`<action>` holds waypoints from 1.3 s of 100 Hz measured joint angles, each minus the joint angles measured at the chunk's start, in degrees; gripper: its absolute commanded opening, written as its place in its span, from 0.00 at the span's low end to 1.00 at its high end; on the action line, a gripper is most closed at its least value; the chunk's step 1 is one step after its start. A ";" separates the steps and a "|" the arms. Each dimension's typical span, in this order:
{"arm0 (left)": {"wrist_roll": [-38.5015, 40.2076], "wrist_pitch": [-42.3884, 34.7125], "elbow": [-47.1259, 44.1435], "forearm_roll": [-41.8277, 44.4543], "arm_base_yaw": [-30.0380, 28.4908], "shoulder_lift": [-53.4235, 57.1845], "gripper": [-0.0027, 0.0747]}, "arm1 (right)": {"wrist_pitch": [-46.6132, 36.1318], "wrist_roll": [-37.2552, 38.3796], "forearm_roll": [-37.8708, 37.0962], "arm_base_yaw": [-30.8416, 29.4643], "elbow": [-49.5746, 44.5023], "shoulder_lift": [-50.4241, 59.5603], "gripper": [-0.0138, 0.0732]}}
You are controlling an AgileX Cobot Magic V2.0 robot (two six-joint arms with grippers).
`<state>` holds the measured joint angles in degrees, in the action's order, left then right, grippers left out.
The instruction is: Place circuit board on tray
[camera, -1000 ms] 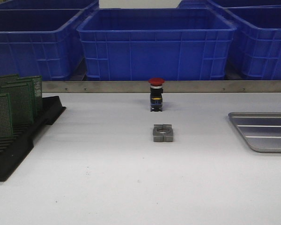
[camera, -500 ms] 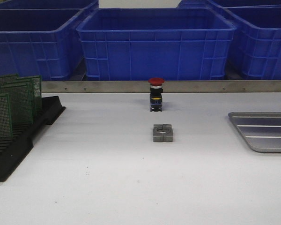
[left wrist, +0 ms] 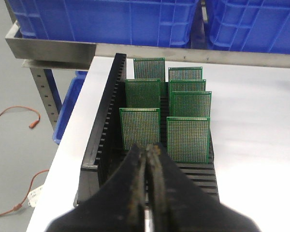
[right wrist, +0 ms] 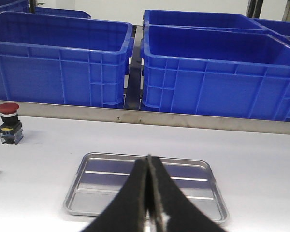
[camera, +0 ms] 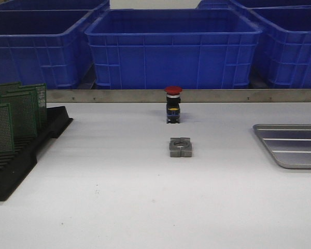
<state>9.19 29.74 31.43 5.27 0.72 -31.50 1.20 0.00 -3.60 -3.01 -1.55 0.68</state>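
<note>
1. Silver-grey tray [camera: 293,145] at the right edge of the front view, cut off by the frame border, flat on the white table [camera: 145,197]; nothing lying on its ridged floor.
2. Same tray [right wrist: 183,186] seen whole in the right wrist view, in the lower middle of the frame, bare, partly hidden by the fingers in front of it.
3. Green circuit boards [camera: 13,116] at the left edge of the front view, standing upright in the slots of a black rack [camera: 20,155]; well apart from the tray, with the width of the table between.
4. In the left wrist view, seven boards [left wrist: 164,108] counted in two rows in the rack [left wrist: 104,125], centre of the frame, none lifted out.
5. Left gripper [left wrist: 147,154] at the bottom centre of its view, fingers pressed together with only a thin seam between, holding nothing; tips overlapping the nearest boards in the picture, contact not judged.
6. Right gripper [right wrist: 149,166] at the bottom centre of its view, likewise closed tip to tip, empty, lined up over the tray.
7. Red-capped push button [camera: 173,104] in the middle of the front view, a grey metal block [camera: 180,147] just below it, apart from each other.
8. Blue bins [camera: 171,46] across the top of the front view, behind a metal rail [camera: 119,96].
</note>
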 measured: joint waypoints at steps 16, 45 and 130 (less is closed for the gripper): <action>-6.68 1.25 5.22 -1.10 0.00 -11.55 0.34 | 0.00 0.00 0.00 0.00 0.00 0.00 0.03; -39.09 2.47 14.92 -8.79 0.00 -29.72 0.56 | 0.00 0.00 0.00 0.00 0.00 0.00 0.03; -93.62 31.49 47.90 -23.79 0.00 -67.13 0.47 | 0.00 0.00 0.00 0.00 0.00 0.00 0.03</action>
<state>-84.43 61.23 79.33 -18.52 0.72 -98.63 1.20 0.00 -3.60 -3.01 -1.55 0.68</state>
